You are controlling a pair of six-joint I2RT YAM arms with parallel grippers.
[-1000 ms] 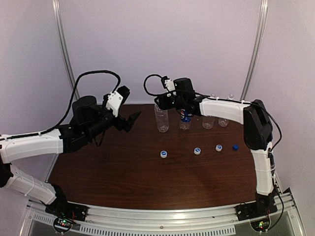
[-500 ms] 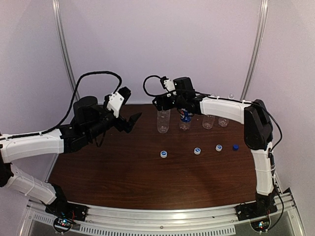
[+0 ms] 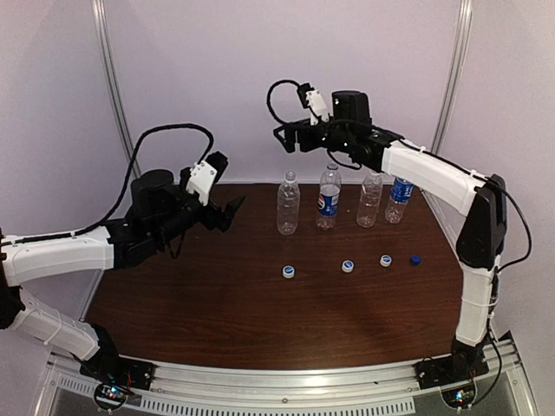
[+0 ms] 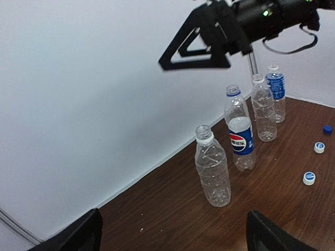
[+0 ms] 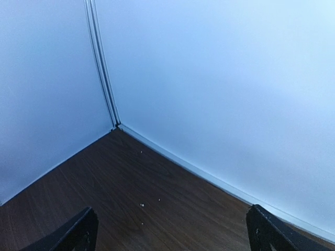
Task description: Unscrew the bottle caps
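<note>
Bottles point(image 3: 287, 204) upright, uncapped, look empty; caps point(image 3: 348, 266) on table point(image 3: 217, 295); left gripper point(image 3: 234, 211), right gripper point(image 3: 284, 140) both agape, holding nothing

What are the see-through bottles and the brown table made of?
The bottles look like thin clear plastic: you can see right through them. The table looks like dark wood, or a wood-print top: brown with faint grain, slightly shiny.

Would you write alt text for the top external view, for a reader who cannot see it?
Four clear bottles stand in a row at the far side of a brown table, with four loose caps lined up in front of them. The right gripper hangs open above the row; the left gripper, also open, is to its left, both empty.
</note>
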